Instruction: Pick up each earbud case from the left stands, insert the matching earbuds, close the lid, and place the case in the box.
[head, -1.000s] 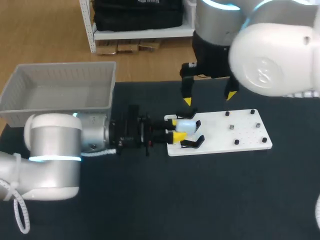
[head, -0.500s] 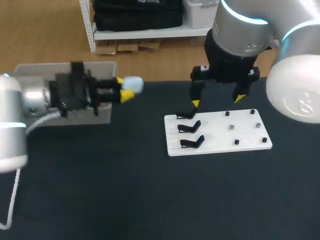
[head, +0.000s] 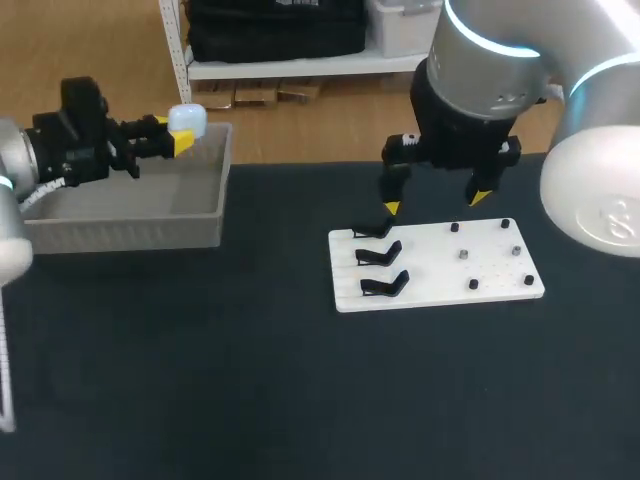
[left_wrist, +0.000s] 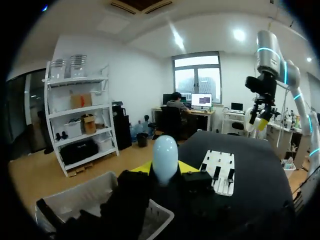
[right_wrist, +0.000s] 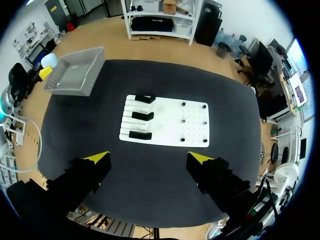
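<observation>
**Case held at the box, right arm idle**

Head view: the left fingers (head: 168, 137) are clamped on the pale blue earbud case (head: 188, 120), raised near the far right corner of the grey box (head: 120, 215). The right fingers (head: 435, 202) hang spread wide, holding nothing, over the far edge of the white board (head: 450, 265) with its black stands (head: 380, 256) on the dark surface (head: 250, 380).

Left wrist view: the case (left_wrist: 165, 156) stands between both yellow tips, with the box (left_wrist: 95, 192) below.

Right wrist view: the fingers (right_wrist: 149, 158) gape apart, with the board (right_wrist: 170, 122) ahead.

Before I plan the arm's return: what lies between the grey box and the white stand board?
Nothing: only bare black tabletop separates the grey box from the white stand board, in head and right wrist views.
</observation>
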